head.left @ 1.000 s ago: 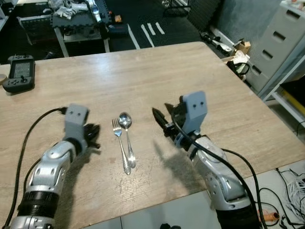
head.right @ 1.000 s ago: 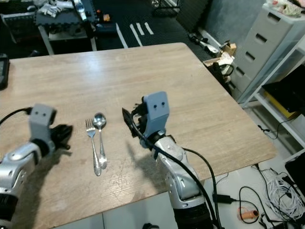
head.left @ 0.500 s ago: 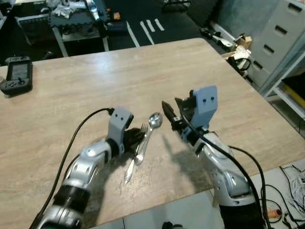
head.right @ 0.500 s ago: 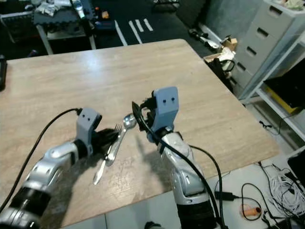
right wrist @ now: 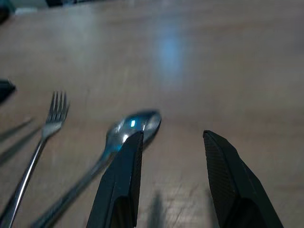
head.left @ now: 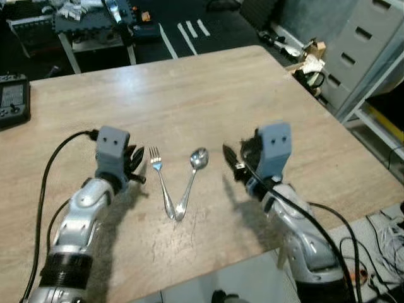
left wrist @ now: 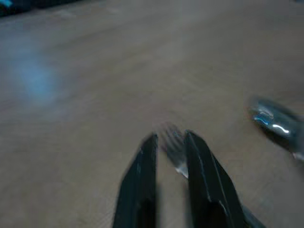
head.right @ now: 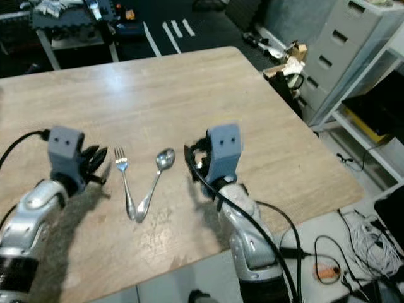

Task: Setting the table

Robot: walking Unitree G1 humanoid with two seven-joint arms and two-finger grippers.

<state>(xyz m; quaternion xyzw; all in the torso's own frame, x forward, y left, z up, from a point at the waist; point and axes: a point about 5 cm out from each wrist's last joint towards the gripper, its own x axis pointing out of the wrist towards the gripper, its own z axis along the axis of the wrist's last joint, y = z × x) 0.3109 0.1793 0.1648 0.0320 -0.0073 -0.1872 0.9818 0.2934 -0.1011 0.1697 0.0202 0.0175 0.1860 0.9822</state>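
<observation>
On the table [head.left: 208, 88] a fork [head.left: 160, 188] and a spoon [head.left: 191, 180] lie in a V, handle ends touching at the near side, heads apart. The left end effector [head.left: 135, 163] sits low just beside the fork's tines, its fingers [left wrist: 142, 190] narrowly parted and holding nothing. The right end effector [head.left: 231, 161] hovers just right of the spoon's bowl, fingers [right wrist: 121, 185] spread wide, empty. Both forearms reach forward over the near edge. A handheld controller [head.left: 12, 101] lies at the far left.
</observation>
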